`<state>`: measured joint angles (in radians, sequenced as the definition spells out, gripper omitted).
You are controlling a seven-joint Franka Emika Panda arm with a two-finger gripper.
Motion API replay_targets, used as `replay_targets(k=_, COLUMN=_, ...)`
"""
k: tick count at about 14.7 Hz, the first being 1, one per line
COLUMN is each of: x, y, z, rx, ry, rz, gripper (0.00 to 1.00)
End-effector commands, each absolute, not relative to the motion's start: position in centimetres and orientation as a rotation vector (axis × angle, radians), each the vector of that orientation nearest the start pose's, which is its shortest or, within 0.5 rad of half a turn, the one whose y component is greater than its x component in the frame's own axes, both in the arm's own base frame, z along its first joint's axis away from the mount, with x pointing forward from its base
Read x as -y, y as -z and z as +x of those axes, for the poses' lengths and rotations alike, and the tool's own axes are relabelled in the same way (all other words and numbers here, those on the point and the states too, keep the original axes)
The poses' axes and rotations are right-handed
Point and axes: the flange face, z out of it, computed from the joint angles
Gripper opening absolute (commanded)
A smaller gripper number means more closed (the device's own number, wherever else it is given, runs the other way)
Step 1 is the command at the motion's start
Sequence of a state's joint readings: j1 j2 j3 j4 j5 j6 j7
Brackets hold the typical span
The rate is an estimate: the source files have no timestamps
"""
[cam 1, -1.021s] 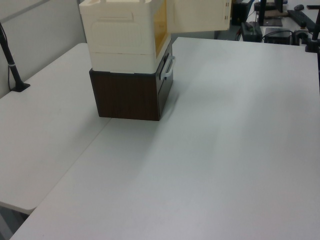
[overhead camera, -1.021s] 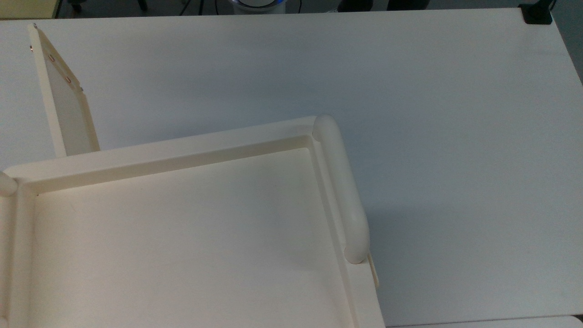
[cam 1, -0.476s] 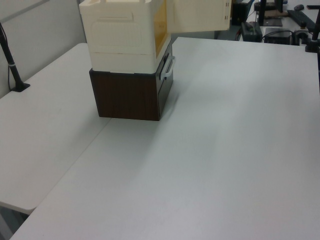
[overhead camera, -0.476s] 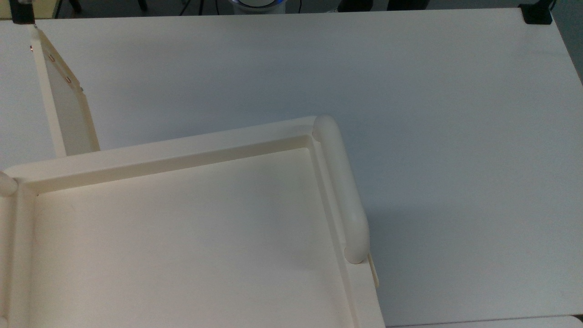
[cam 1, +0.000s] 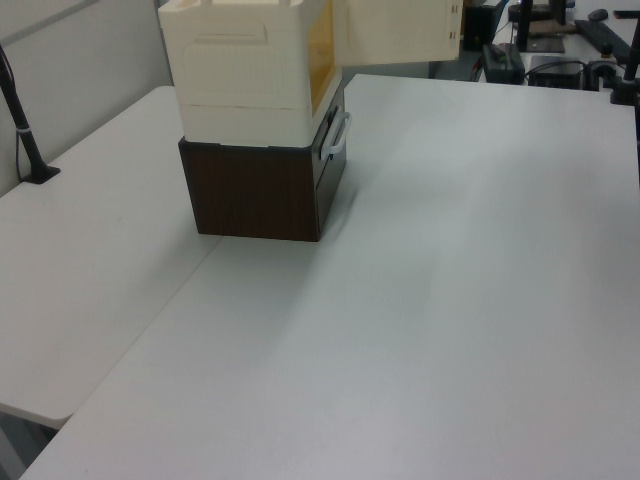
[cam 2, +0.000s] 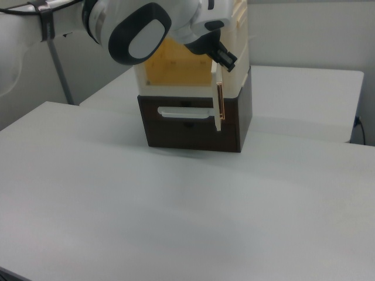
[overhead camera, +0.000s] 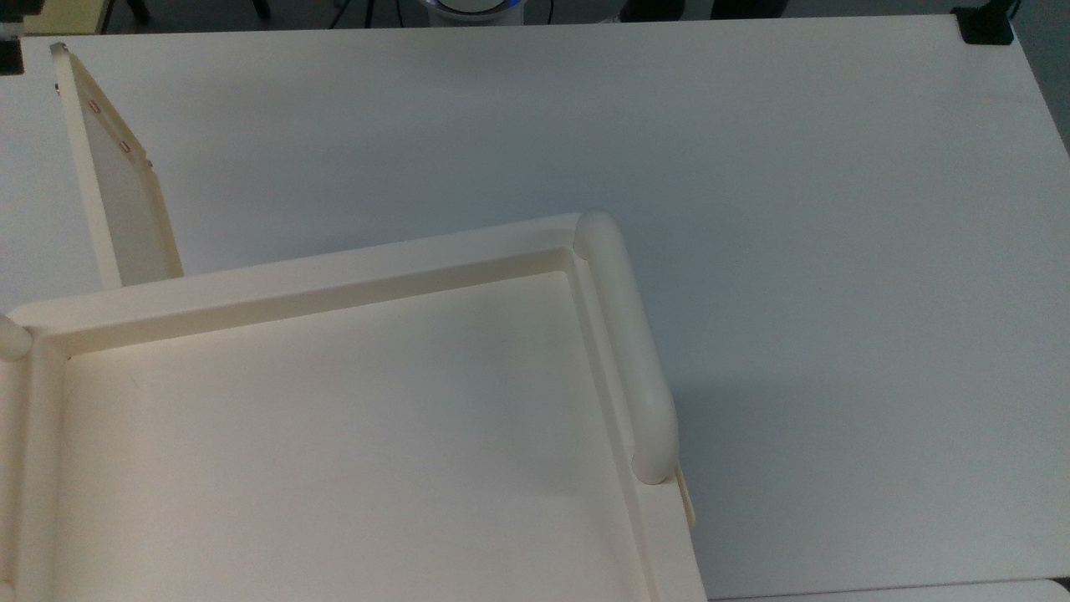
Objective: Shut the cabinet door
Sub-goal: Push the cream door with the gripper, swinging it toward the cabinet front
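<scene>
Cream cabinet (cam 1: pixel 245 75) on a dark brown drawer base (cam 1: pixel 255 190), set on a pale grey table (cam 1: pixel 450 300). White drawer handle (cam 1: pixel 338 135) on the front of the base.

Cabinet door (overhead camera: pixel 117 184) swung wide open — hinged at the top view's left end of the cabinet front and standing out from it at a steep angle, free edge far from the frame. Small screws and reddish marks visible along its upper edge in the top view. In the left view, door (cam 1: pixel 395 30) seen face-on, projecting to the left view's right of the cabinet. In the right view, door (cam 2: pixel 220 105) seen edge-on, at the right view's right side of the opening, with the yellow-orange interior (cam 2: pixel 176 64) exposed beside it.

Tray-like cabinet top (overhead camera: pixel 334 435) with a raised rim, and a thick rounded bar (overhead camera: pixel 627 351) along its side at the top view's right.

White robot arm (cam 2: pixel 135 29) entering from the right view's upper left; gripper (cam 2: pixel 225 58) at the top of the open door, close against its upper edge — contact not discernible, and whether spread or closed cannot be told.
</scene>
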<state>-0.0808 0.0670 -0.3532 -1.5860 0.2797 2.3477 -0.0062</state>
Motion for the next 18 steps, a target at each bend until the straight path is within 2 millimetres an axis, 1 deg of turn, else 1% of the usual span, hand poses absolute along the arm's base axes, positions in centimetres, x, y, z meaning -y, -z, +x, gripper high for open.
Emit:
replay_targets(k=1, x=25.4, y=-66.1, z=58.1, rx=-0.777, ry=1.096, rz=-2.758, gripper=0.0)
replay_targets(k=5, x=24.2, y=-63.2, z=60.0, rx=-0.759, ry=1.026, rz=-2.79, gripper=0.0)
replay_targets(k=6, x=24.1, y=-63.0, z=60.2, rx=-0.759, ry=1.019, rz=-2.79, gripper=0.0)
replay_targets(k=7, x=23.8, y=-63.0, z=60.3, rx=-0.751, ry=1.015, rz=-2.789, gripper=0.0)
replay_targets(k=10, x=20.2, y=-62.7, z=61.5, rx=-0.683, ry=0.979, rz=-2.781, gripper=0.0)
replay_targets(k=11, x=19.2, y=-62.7, z=61.9, rx=-0.686, ry=0.972, rz=-2.77, gripper=0.0)
replay_targets(k=14, x=17.7, y=-63.0, z=62.3, rx=-0.676, ry=0.97, rz=-2.755, gripper=0.0)
replay_targets(k=15, x=16.7, y=-63.1, z=62.5, rx=-0.656, ry=0.967, rz=-2.751, gripper=0.0)
replay_targets(k=16, x=16.1, y=-63.2, z=62.7, rx=-0.654, ry=0.967, rz=-2.744, gripper=0.0)
replay_targets(k=18, x=14.5, y=-63.0, z=63.2, rx=-0.644, ry=0.955, rz=-2.733, gripper=0.0)
